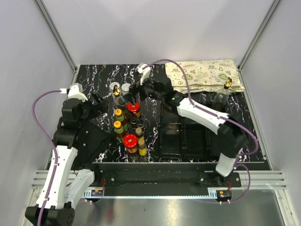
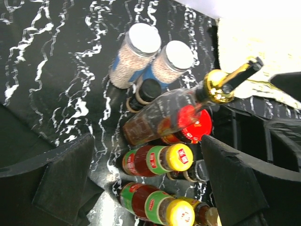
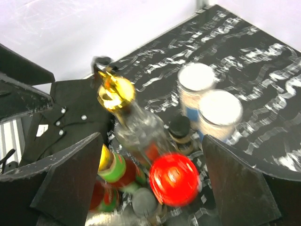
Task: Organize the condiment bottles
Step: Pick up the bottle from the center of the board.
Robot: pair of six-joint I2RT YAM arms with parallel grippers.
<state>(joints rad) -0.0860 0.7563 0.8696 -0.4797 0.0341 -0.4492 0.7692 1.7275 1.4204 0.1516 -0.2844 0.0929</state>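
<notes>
The condiment bottles (image 1: 128, 125) are clustered left of centre in the top view. The gold-spouted glass bottle (image 2: 164, 115) is judged smooth, fragile and top-heavy, best gripped around the body. The left gripper (image 2: 148, 183) and right gripper (image 3: 153, 183) are seen spread, nothing pinched.

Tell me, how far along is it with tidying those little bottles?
Barely begun. Done: one gold-spouted bottle; the other condiment bottles stand bunched together and the black tray shows just that one. In hand: nothing; the left gripper and right gripper hang open over the bunch. Left: practically everything else, including the gold-spouted bottle in the bunch.
</notes>
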